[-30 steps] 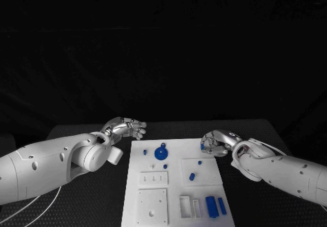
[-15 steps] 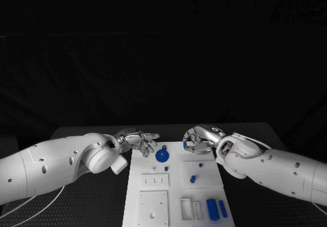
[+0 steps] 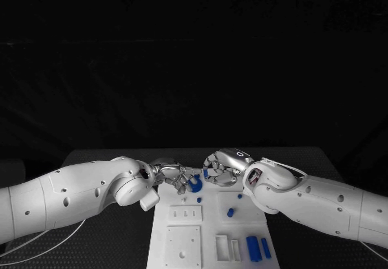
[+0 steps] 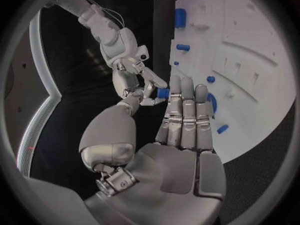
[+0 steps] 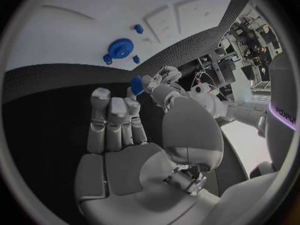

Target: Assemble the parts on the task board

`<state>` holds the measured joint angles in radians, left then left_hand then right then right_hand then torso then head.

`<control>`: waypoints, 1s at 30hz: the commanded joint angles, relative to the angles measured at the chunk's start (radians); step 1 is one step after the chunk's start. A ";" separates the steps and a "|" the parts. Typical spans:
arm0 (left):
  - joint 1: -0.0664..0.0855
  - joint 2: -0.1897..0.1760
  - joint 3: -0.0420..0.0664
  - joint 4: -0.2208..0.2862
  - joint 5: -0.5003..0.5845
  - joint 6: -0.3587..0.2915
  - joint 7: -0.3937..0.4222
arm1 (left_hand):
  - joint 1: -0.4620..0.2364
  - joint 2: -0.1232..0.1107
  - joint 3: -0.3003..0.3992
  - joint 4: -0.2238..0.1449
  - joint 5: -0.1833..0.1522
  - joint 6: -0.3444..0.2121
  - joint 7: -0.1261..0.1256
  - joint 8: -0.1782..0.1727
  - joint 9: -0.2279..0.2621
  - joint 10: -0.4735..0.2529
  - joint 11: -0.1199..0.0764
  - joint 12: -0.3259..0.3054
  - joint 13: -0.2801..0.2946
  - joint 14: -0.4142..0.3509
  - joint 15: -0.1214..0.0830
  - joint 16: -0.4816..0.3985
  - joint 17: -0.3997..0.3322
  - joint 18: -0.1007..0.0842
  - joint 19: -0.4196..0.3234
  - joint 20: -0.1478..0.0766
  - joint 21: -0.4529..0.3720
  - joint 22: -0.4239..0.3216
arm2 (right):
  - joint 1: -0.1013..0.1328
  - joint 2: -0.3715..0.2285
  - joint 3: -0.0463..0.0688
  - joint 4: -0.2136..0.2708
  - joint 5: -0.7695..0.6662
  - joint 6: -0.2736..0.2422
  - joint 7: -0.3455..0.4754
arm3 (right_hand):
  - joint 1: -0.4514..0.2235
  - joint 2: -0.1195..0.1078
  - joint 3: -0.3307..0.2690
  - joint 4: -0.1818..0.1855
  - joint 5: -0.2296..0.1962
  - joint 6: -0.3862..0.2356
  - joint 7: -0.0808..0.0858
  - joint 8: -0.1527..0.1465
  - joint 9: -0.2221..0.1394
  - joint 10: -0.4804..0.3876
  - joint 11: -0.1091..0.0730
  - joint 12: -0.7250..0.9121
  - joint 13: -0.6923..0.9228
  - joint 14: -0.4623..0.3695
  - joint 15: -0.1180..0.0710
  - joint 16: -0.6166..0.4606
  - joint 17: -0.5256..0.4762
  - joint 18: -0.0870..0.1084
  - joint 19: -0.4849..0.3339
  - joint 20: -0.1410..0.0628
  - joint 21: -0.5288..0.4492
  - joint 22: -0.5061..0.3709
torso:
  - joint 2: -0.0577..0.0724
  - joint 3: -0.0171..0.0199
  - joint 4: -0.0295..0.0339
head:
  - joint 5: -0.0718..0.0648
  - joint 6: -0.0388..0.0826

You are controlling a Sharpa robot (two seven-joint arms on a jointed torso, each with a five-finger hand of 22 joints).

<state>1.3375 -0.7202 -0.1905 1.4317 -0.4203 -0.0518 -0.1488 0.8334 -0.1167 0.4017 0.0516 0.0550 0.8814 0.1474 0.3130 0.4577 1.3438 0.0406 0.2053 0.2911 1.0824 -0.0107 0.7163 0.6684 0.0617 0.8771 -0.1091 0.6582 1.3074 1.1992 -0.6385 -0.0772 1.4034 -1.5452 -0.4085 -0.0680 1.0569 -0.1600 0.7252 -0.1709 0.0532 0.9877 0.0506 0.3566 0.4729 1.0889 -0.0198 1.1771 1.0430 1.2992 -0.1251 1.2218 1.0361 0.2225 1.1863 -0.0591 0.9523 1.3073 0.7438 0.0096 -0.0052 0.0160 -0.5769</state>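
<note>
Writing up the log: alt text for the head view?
Both hands meet over the far end of the white board: the right hand pinches a small blue part, the left hand beside it above a round blue part.

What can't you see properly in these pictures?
- Round part, head view: the left hand covers some of it.
- Small part, wrist views: fingertips of both hands meet at it, and the right hand, which holds it, covers some of it.
- Board, head view: its near end is cut off by the bottom edge.
</note>
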 commanded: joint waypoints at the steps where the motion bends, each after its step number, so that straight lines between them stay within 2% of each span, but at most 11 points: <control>1: 0.002 0.004 0.001 0.005 -0.016 0.003 -0.027 | 0.019 0.001 -0.004 0.001 -0.005 -0.011 -0.001 -0.009 -0.003 -0.009 0.000 0.003 0.004 -0.006 0.000 0.006 0.001 0.015 -0.008 0.000 0.006 0.022 | 0.000 0.004 0.000 0.011 -0.026 0.021 -0.016 | 0.001 -0.013 0.005 0.002 -0.004 0.042 0.036 -0.002 0.014 0.005 -0.005 -0.001 -0.002 0.002 -0.007 0.001 0.002 0.039 0.007 -0.001 0.002 0.011 | 0.001 0.0003 -0.0012 | 0.005 -0.001; 11: 0.002 0.012 0.001 0.005 -0.016 -0.002 -0.034 | 0.040 0.010 -0.014 -0.006 -0.005 -0.013 0.001 -0.013 -0.006 -0.014 0.001 0.004 0.012 -0.009 0.001 0.009 0.001 0.014 -0.012 0.001 0.013 0.021 | 0.000 0.011 0.000 0.036 -0.025 0.027 -0.016 | -0.004 -0.017 0.007 0.009 -0.004 0.041 0.036 -0.004 0.014 0.005 -0.005 -0.002 -0.002 0.002 -0.007 0.001 0.002 0.039 0.009 -0.002 0.001 0.010 | 0.001 0.0006 -0.0012 | 0.005 -0.006; 23: 0.002 0.014 0.001 0.003 -0.016 -0.004 -0.034 | 0.051 0.017 -0.020 -0.010 -0.005 -0.011 0.001 -0.013 -0.007 -0.016 0.001 0.005 0.017 -0.009 0.001 0.010 0.000 0.015 -0.014 0.001 0.016 0.020 | -0.001 0.021 0.000 0.037 -0.019 0.042 -0.016 | -0.006 -0.021 0.008 0.012 -0.004 0.040 0.036 -0.004 0.014 0.005 -0.005 -0.002 -0.002 0.002 -0.007 0.000 0.002 0.039 0.009 -0.002 0.001 0.010 | 0.001 -0.0004 -0.0025 | 0.006 -0.008; 30: 0.002 0.017 0.001 0.003 -0.010 0.000 -0.031 | 0.065 0.035 -0.028 -0.016 -0.004 0.002 -0.002 -0.008 -0.006 -0.019 -0.001 0.007 0.024 -0.010 0.001 0.012 -0.001 0.014 -0.016 0.001 0.020 0.019 | -0.001 0.031 0.000 0.040 -0.013 0.047 -0.016 | -0.007 -0.024 0.008 0.014 -0.004 0.040 0.036 -0.005 0.014 0.005 -0.005 -0.002 -0.002 0.002 -0.007 0.000 0.002 0.039 0.010 -0.002 0.000 0.010 | 0.001 -0.0011 -0.0013 | 0.004 -0.010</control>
<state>1.3377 -0.7065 -0.1904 1.4327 -0.4329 -0.0548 -0.1854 0.8951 -0.0864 0.3810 0.0357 0.0550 0.8768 0.1460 0.3020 0.4528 1.3324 0.0375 0.2091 0.3140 1.0789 -0.0073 0.7242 0.6680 0.0668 0.8702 -0.1089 0.6736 1.3080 1.1989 -0.6106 -0.0774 1.4401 -1.5563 -0.3793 -0.0844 1.0492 -0.1757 0.7331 -0.1628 0.0532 0.9859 0.0526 0.3509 0.4869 1.0907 -0.0182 1.1771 1.0421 1.2993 -0.1246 1.2219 1.0368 0.2225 1.1933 -0.0591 0.9522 1.3073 0.7447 0.0089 -0.0071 0.0212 -0.5858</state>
